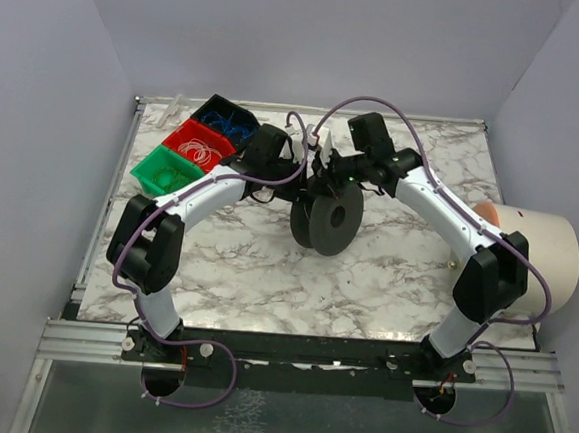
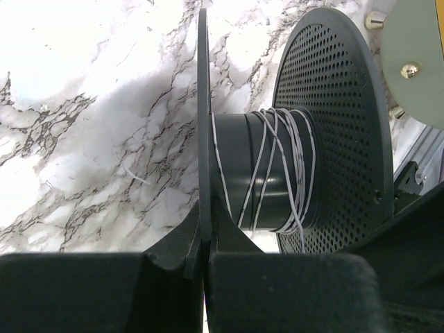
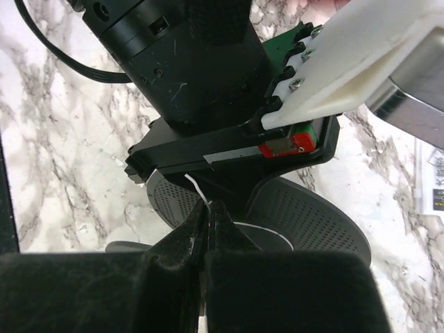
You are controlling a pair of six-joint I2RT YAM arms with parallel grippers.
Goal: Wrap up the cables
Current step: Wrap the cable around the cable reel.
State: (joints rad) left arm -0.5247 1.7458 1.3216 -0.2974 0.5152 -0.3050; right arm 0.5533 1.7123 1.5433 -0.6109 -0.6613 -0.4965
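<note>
A big black two-flanged spool (image 1: 327,220) stands on edge at the middle of the marble table. A thin white cable (image 2: 295,159) runs in several loose turns round its core, between the thin flange (image 2: 203,104) and the perforated flange (image 2: 333,125). My left gripper (image 2: 203,236) is shut on the rim of the thin flange; seen from above, this left gripper (image 1: 308,178) reaches the spool from behind. My right gripper (image 3: 207,211) is shut on a free stretch of the white cable (image 3: 194,187), just above the perforated flange (image 3: 312,215) and under the left wrist's housing (image 3: 187,62).
Three bins stand in a row at the back left: black, red (image 1: 199,145) and green (image 1: 168,170), with coiled wire in the black and red ones. A large white cylinder (image 1: 532,261) lies at the table's right edge. Both grippers meet close together over the back of the spool.
</note>
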